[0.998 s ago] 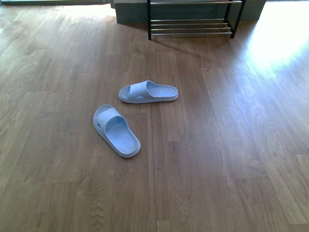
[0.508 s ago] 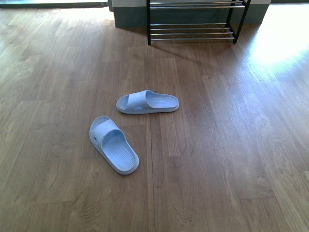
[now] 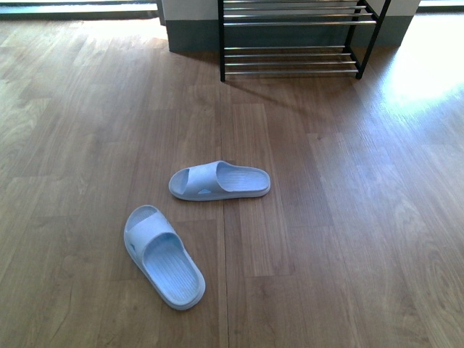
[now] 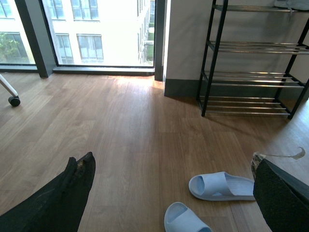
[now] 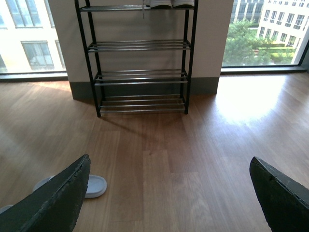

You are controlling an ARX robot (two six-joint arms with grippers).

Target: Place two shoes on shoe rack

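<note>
Slide sandals, two units, pale blue-white, rest sole-down on the worktop (image 3: 348, 217), a surface of brown wood planks at floor level. The near sandal (image 3: 163, 257) lies left of centre in the front view, with its strap end away from the robot and its heel end toward it, angled to the right. The far sandal (image 3: 220, 180) lies crosswise just beyond it, strap end to the left and heel end to the right. The two units are close together but do not touch.

The shoe rack (image 3: 293, 51) stands well apart from both sandals at the far side of the worktop, against a wall with a grey skirting. It has a black frame and thin chrome bars. In the right wrist view, white-soled shoes (image 5: 161, 4) stand on its top tier, cut off by the frame edge.

Left tool (image 4: 171, 162): released, fingers (image 4: 63, 193) spread wide, nothing between them. Right tool (image 5: 170, 163): released, fingers (image 5: 58, 198) likewise spread wide and holding nothing. Both tools are raised above the worktop and face the rack.
</note>
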